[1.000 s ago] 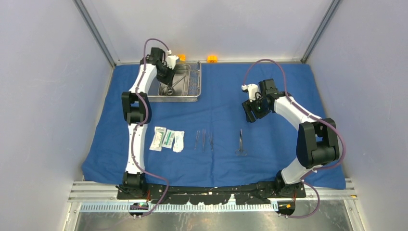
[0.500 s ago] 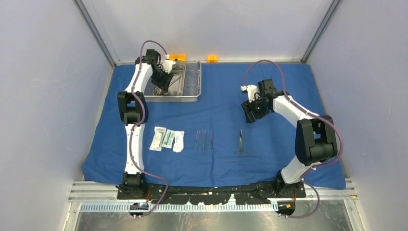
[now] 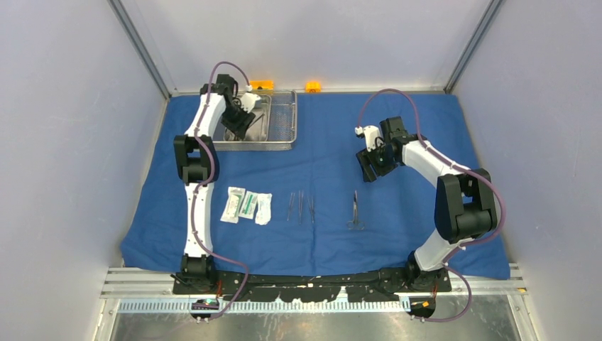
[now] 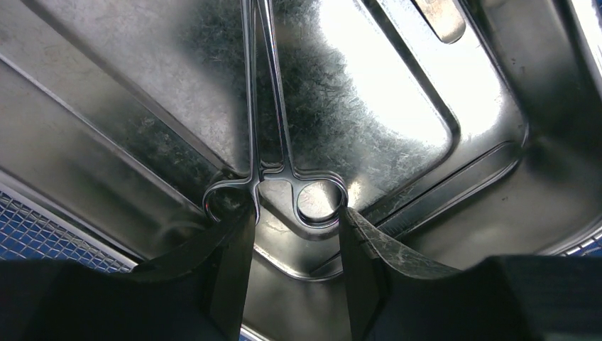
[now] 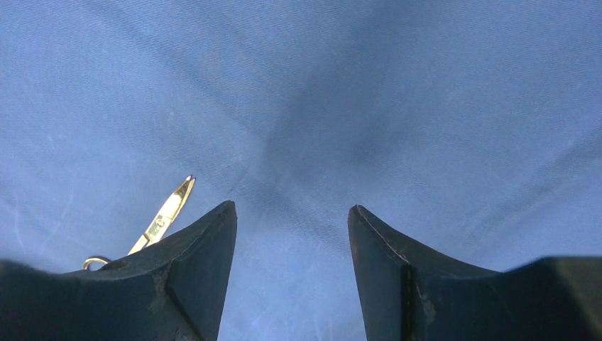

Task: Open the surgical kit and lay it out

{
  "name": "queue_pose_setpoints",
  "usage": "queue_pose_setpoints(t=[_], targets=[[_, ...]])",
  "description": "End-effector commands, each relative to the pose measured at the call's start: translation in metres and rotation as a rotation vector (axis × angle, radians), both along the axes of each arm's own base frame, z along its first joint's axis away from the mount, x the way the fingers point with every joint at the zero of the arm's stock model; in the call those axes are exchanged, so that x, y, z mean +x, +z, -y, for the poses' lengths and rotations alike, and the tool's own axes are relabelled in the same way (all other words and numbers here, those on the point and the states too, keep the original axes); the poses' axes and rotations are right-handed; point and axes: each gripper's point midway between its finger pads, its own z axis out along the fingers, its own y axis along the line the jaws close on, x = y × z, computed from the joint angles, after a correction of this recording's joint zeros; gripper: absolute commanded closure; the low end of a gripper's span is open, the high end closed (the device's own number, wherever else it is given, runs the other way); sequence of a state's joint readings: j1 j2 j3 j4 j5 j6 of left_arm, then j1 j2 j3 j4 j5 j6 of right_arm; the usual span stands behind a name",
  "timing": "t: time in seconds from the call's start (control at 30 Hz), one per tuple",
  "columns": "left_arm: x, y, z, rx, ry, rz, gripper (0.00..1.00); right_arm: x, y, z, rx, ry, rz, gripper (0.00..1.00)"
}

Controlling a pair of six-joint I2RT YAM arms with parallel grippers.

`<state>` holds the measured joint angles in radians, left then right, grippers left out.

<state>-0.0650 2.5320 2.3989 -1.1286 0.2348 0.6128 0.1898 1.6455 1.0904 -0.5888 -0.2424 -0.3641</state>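
The blue cloth wrap (image 3: pixel 397 121) lies spread flat over the table. At its back left stands the mesh basket (image 3: pixel 287 128) with the solid steel tray (image 3: pixel 264 114) inside it. My left gripper (image 3: pixel 238 126) reaches down into that tray. In the left wrist view its fingers stand open (image 4: pixel 294 213) on either side of one ring handle of a steel ring-handled instrument (image 4: pixel 266 106) lying on the tray floor (image 4: pixel 397 106). Three packets (image 3: pixel 247 205), thin forceps (image 3: pixel 301 206) and scissors (image 3: pixel 356 211) lie in a row on the cloth. My right gripper (image 3: pixel 370 165) hovers open and empty (image 5: pixel 291 213) over bare cloth.
Two small orange blocks (image 3: pixel 261 84) (image 3: pixel 313 87) sit at the back wall behind the basket. Another steel tip (image 4: pixel 440 14) shows at the tray's far end. Basket mesh (image 4: pixel 42 227) is visible at the left. Scissor blades (image 5: pixel 170 209) lie left of my right fingers.
My left gripper has opened and shifted slightly left and nearer inside the tray. The right arm has barely moved.
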Motion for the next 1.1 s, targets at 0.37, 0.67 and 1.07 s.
queue_pose_setpoints(t=[0.37,0.67,1.07], targets=[[0.012,-0.023,0.0,0.006,0.0,0.031,0.81,0.014,0.013,-0.005,0.011,0.017,0.041,0.36],[0.02,0.003,0.006,-0.018,0.0,0.093,1.0,0.013,0.012,-0.005,0.011,0.02,0.038,0.37],[0.031,0.083,0.017,-0.105,0.036,0.252,1.0,0.012,0.013,-0.005,0.014,0.023,0.036,0.37]])
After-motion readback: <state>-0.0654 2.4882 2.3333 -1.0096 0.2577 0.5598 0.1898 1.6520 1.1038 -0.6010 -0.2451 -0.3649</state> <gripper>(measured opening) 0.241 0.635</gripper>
